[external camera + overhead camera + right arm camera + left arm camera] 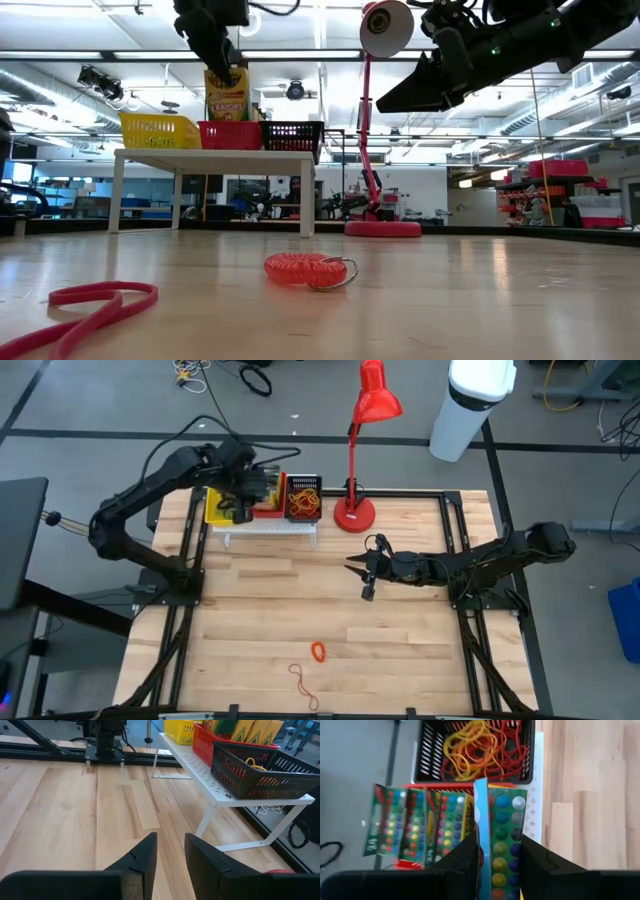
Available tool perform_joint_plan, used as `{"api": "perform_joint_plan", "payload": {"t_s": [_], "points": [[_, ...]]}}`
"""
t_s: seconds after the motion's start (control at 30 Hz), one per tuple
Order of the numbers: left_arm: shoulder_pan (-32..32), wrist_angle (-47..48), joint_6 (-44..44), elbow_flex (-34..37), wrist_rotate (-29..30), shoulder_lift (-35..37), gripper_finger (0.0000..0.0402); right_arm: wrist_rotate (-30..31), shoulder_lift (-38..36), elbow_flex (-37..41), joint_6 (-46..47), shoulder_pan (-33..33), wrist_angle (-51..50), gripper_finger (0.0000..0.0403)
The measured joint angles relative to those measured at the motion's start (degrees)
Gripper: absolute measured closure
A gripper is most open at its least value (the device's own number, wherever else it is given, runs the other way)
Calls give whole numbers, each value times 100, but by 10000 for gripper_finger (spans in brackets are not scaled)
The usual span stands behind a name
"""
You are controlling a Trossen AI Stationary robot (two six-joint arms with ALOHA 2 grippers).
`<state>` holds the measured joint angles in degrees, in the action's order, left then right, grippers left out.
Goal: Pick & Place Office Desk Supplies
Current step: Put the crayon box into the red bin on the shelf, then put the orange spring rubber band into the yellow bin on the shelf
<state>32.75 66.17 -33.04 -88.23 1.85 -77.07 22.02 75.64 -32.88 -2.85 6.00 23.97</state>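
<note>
Red basket on the white rack at the bench's far edge sits under my left gripper, whose fingers clamp a crayon box above other boxes standing in it. My right gripper hangs mid-bench, fingers slightly apart, holding nothing. Rubber bands fill the black basket.

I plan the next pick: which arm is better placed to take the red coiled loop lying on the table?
Probably the right. Its gripper hangs open and empty above mid-table, nearer the red coiled loop. The left gripper is shut on a crayon box over the red basket.
</note>
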Motion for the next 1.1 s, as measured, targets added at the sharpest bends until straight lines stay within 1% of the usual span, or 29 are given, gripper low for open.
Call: {"api": "perform_joint_plan", "payload": {"t_s": [0.1, 0.23, 0.43, 0.53, 0.63, 0.77, 0.87, 0.97, 1.1], "points": [[0, 13, 5, 0, -19, -179, 296, 0, -1, 0, 0, 0, 0, 294], [-2, -17, 6, 0, 101, -372, 296, -8, 0, -2, 0, 0, -2, 294], [-4, 20, 92, 0, 116, -515, 290, -66, 0, -2, -2, 0, -7, 295], [-6, 17, 100, 0, 130, -519, 266, -81, 0, -2, -2, 0, -7, 295], [-15, 0, 89, 0, 257, -519, 230, -81, 0, -2, -2, 0, -8, 295], [-15, 0, 103, 0, 696, -519, 179, -79, 0, -2, -2, 0, -8, 295], [-15, 0, 26, 0, 986, -517, 152, -76, 0, -2, -2, 0, -9, 295], [-22, 3, -107, 0, 1045, -462, 142, -72, 0, -2, -2, 0, -7, 295], [-190, -52, -151, 0, 1298, -252, 149, -70, 0, -2, -2, 0, -7, 295]]}}
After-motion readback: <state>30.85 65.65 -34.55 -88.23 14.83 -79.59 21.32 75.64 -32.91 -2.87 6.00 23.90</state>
